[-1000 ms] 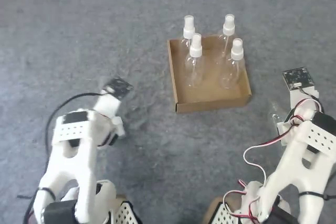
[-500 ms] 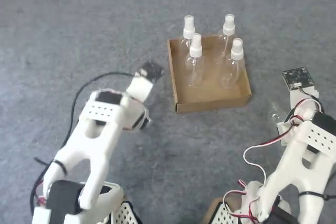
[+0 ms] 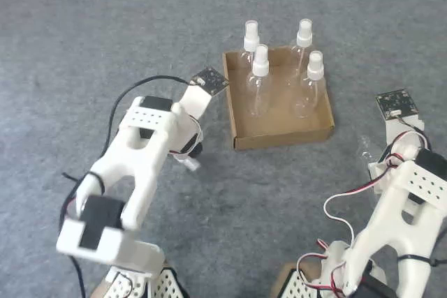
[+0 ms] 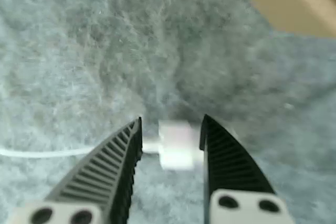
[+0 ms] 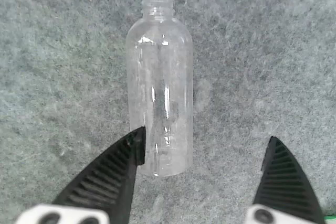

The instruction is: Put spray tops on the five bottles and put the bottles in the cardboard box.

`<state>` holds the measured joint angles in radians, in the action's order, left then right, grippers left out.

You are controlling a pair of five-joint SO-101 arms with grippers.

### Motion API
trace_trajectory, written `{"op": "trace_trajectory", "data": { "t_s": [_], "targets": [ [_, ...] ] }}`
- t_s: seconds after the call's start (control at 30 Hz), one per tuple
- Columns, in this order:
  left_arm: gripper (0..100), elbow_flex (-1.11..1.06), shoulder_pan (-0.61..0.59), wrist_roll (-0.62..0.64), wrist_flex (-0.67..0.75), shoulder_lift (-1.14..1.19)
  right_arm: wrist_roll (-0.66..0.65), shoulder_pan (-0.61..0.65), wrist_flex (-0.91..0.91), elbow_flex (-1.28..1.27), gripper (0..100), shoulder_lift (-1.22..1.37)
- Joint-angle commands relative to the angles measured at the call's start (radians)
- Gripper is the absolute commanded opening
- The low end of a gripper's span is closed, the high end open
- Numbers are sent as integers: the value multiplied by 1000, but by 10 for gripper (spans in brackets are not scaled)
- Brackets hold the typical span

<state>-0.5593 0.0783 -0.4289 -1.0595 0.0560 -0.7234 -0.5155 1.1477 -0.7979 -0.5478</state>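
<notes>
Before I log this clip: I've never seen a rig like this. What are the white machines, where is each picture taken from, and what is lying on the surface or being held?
These are two small white robot arms, each ending in a gripper. The high view looks down on the grey carpeted table. The other two pictures come from cameras on the arms' wrists. Four capped bottles stand in the cardboard box. The right gripper is open over a fifth bottle, which has no top and lies on the carpet. A loose spray top sits in the left gripper; I cannot tell whether it is clamped.
</notes>
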Motion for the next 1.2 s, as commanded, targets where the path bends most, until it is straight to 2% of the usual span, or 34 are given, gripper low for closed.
{"op": "trace_trajectory", "data": {
  "t_s": [0.0,0.23,0.37,0.63,0.7,0.77,0.9,1.03,1.17],
  "targets": [
    [161,58,-98,-5,69,28,-14,-8,-8,9,296,-58],
    [160,56,-230,-44,29,18,-14,-2,-7,9,296,-58],
    [161,50,-259,-48,2,-97,-14,-2,-7,9,296,-58],
    [164,53,-149,-311,-315,-423,-14,-1,-8,9,296,-58],
    [164,51,-110,-407,-377,-439,-14,-1,-8,9,296,-58],
    [179,50,-75,-433,-411,-413,-14,-1,-8,9,296,-58],
    [225,56,-35,-443,-384,-310,-14,-2,-7,8,296,-58],
    [224,56,-26,-508,-318,-204,-14,-7,-7,8,296,-58],
    [224,58,-35,-516,-224,-109,-14,-7,-7,8,296,-58]
  ]
}}
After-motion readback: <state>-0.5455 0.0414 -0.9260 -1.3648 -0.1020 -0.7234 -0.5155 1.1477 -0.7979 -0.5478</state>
